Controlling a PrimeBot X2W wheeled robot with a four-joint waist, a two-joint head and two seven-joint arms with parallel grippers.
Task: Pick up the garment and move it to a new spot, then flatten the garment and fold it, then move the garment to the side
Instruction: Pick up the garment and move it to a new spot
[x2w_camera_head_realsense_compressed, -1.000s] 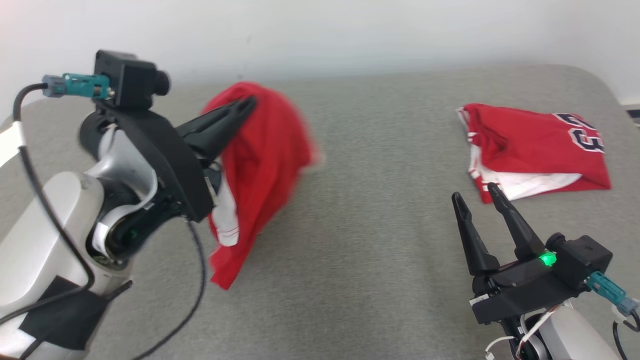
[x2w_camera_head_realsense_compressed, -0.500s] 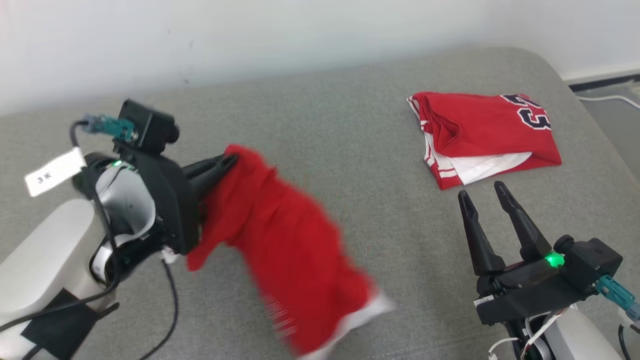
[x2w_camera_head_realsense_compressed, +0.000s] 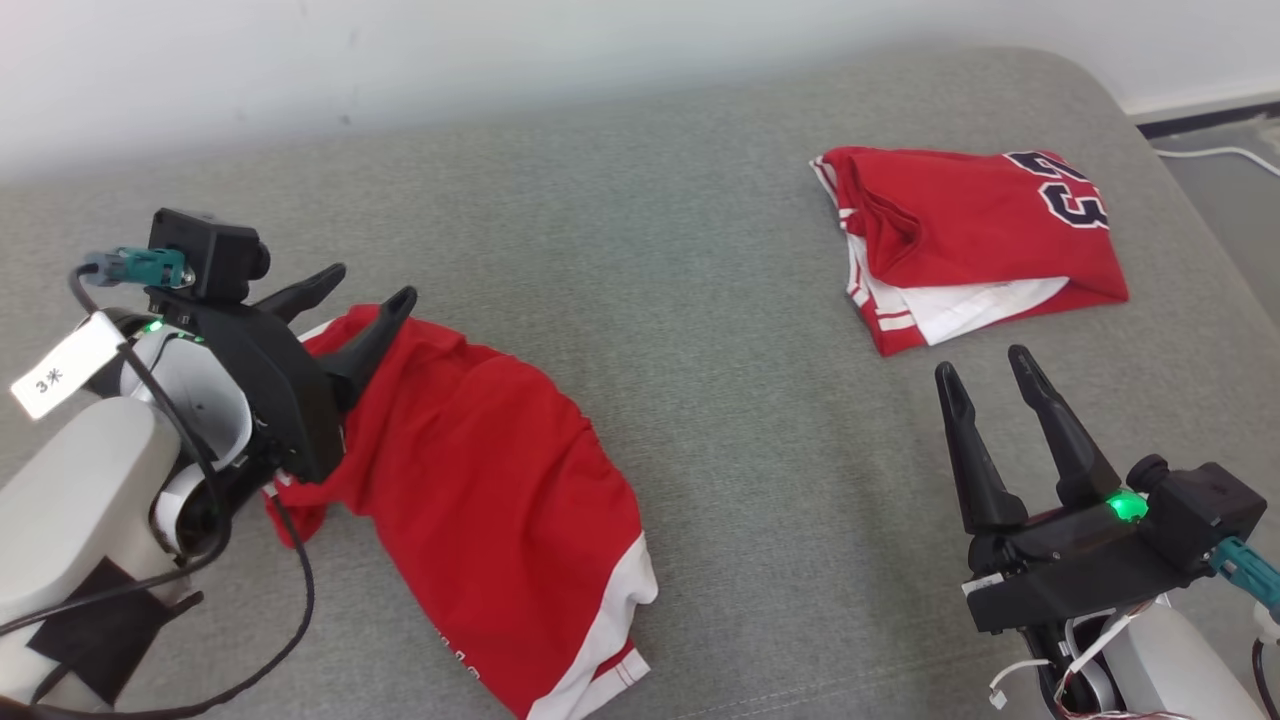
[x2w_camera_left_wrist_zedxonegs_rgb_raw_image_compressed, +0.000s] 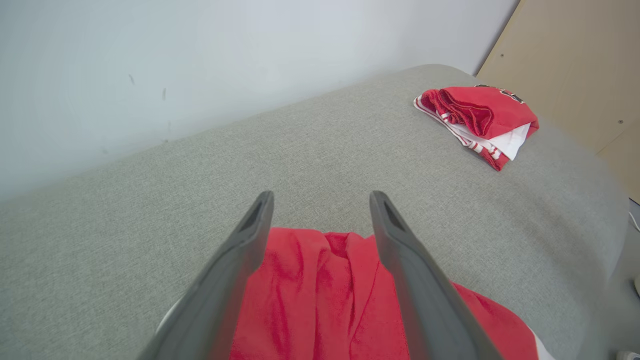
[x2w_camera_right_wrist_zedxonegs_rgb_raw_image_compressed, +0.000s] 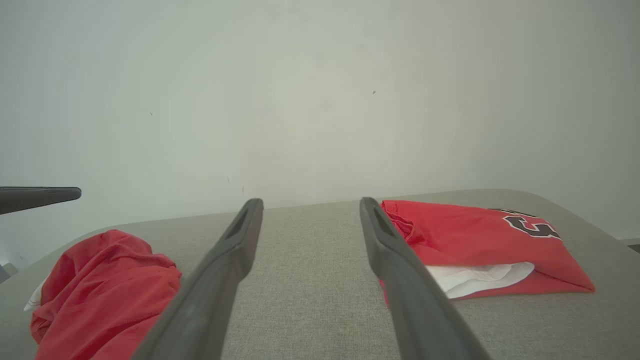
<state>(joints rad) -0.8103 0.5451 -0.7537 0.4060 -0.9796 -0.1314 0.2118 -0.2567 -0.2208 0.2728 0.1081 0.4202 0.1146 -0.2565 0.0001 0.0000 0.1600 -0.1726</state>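
A red garment (x2w_camera_head_realsense_compressed: 480, 450) with white trim is lying crumpled on the grey padded surface (x2w_camera_head_realsense_compressed: 680, 300). Its upper end is sitting under the left gripper (x2w_camera_head_realsense_compressed: 368, 284), whose dark fingers are standing spread apart over the cloth. At lower right, the right gripper (x2w_camera_head_realsense_compressed: 982, 362) is hovering with its fingers parted and a green light (x2w_camera_head_realsense_compressed: 1130, 507) glowing on its body. It is pointing toward a folded red jersey (x2w_camera_head_realsense_compressed: 960, 240), which is resting well apart from the first garment.
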